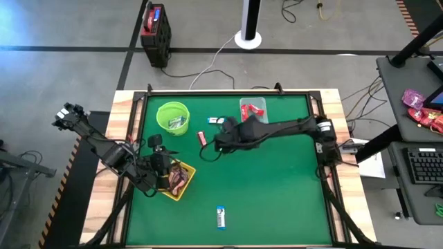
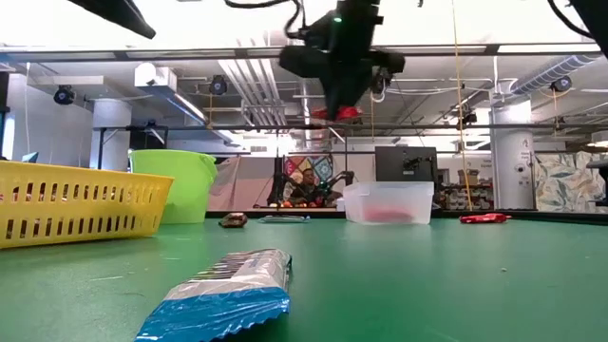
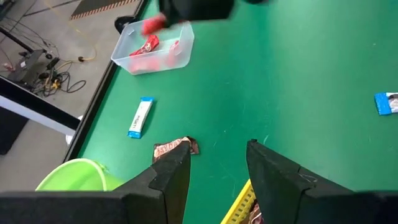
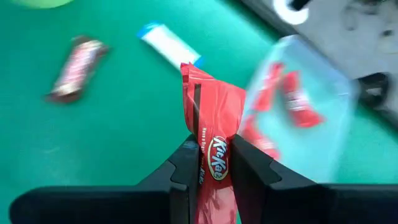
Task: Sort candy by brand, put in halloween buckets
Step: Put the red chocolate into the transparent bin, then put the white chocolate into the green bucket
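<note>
The right gripper (image 4: 210,163) hangs above the middle of the green table (image 1: 277,194), its fingers (image 4: 185,168) pinched on a red candy bar (image 4: 214,130) that stands up between them; in the low view the bar (image 2: 340,113) shows well clear of the table. Near it stands the clear tub (image 1: 253,108), with several red bars inside. The left gripper (image 3: 214,165) hovers over the yellow basket (image 1: 181,188) near the table's left edge, its fingers (image 3: 171,174) spread apart with nothing between them; the basket holds dark brown bars. The lime-green bucket (image 1: 172,116) stands beyond the basket, with some candy in it. Loose on the table lie a blue-and-white bar (image 1: 221,217) near the front edge, a second blue-and-white bar (image 3: 140,117) between the bucket and the tub, and a dark brown bar (image 3: 175,148) close to the bucket.
</note>
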Action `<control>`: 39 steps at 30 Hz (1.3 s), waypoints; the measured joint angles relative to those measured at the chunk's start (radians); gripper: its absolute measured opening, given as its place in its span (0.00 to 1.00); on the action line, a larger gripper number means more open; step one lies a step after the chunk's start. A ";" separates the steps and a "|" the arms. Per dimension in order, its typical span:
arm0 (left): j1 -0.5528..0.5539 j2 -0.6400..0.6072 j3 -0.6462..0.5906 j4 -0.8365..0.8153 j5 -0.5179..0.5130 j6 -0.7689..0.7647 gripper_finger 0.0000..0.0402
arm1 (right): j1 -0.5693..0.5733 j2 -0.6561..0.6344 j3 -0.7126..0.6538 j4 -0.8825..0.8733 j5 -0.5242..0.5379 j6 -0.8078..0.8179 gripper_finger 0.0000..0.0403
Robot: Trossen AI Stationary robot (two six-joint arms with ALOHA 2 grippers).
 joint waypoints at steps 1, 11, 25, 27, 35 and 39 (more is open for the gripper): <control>0.000 0.000 0.000 0.002 0.000 0.000 0.35 | -0.012 -0.013 -0.006 -0.019 0.014 -0.004 0.16; 0.000 0.001 0.000 0.036 -0.009 0.003 0.35 | -0.220 -0.143 -0.232 0.034 0.012 -0.156 0.16; 0.000 0.002 0.000 0.046 -0.080 -0.013 0.35 | -0.394 -0.224 -0.535 0.419 -0.154 -0.327 0.19; 0.000 0.002 0.000 0.053 -0.084 -0.028 0.35 | -0.400 -0.224 -0.534 0.424 -0.155 -0.339 0.22; 0.000 0.002 0.000 0.057 -0.088 -0.089 0.35 | -0.421 -0.224 -0.534 0.426 -0.210 -0.389 0.37; 0.000 0.002 0.000 0.062 -0.089 -0.117 0.35 | -0.427 -0.227 -0.534 0.436 -0.231 -0.427 0.42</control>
